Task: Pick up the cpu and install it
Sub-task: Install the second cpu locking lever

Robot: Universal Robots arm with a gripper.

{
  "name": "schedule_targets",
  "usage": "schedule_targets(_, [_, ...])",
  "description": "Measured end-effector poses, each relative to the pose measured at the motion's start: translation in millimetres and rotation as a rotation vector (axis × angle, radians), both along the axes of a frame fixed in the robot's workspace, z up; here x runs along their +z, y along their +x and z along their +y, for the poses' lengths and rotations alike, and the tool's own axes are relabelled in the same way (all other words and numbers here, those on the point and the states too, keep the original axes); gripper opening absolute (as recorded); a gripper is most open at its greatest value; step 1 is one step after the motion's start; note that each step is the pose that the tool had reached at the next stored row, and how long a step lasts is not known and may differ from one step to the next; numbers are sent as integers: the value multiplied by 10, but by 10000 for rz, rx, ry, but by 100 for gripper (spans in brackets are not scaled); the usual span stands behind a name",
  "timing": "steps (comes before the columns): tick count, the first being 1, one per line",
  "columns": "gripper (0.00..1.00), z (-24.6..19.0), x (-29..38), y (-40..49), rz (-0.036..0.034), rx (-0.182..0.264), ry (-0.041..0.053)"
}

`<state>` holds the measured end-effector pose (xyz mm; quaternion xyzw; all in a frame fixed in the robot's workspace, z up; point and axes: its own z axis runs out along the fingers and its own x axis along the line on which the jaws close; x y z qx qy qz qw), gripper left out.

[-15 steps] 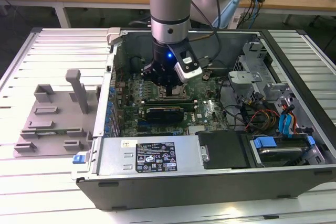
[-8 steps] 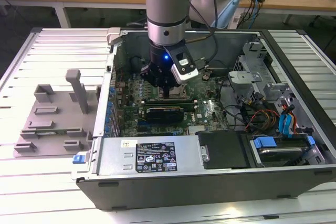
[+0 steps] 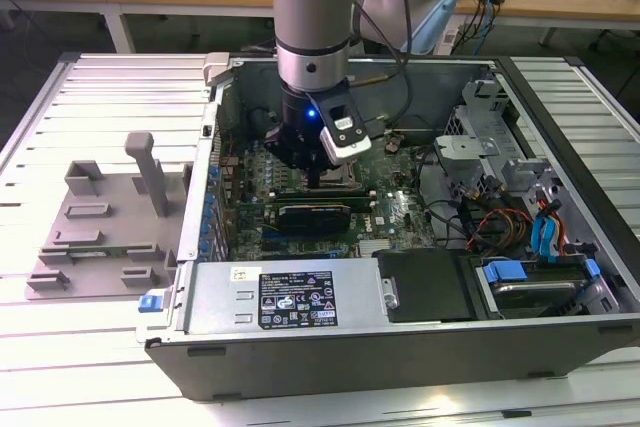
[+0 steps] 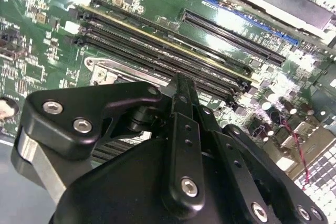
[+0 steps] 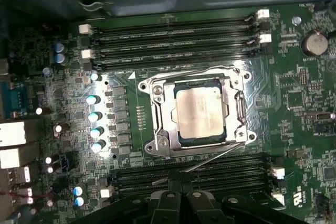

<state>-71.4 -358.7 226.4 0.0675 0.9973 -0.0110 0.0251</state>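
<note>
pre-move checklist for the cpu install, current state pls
1. cpu lying in the socket frame, looks square to it: ok.
2. cpu fully seated on its contacts: cannot tell.
3. hand apart from the cpu, over the memory slots: ok.
4. Nothing held in the hand: ok.
5. Thin retention lever beside the frame, looks unlatched: not ok.
6. Arm inside the open computer case, above the motherboard: ok.

The cpu (image 5: 201, 115) has a dull silver top inside a bright silver socket frame (image 5: 157, 124), on a green motherboard (image 5: 310, 129) lined with black memory slots (image 5: 173, 38). The gripper (image 5: 181, 190) is black; the fixture tray (image 3: 100, 227) is grey.
</note>
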Motion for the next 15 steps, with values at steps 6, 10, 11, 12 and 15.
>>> schedule_targets(6, [11, 18, -39, -41, 1, -898, 47])
schedule_targets(10, [11, 32, -75, -44, 6, -1103, 147])
schedule_targets(11, [11, 33, -88, -45, 7, -1173, 180])
schedule_targets(12, [11, 33, -96, -46, 7, -1216, 191])
schedule_targets(15, [11, 32, -121, -51, 10, -1355, 245])
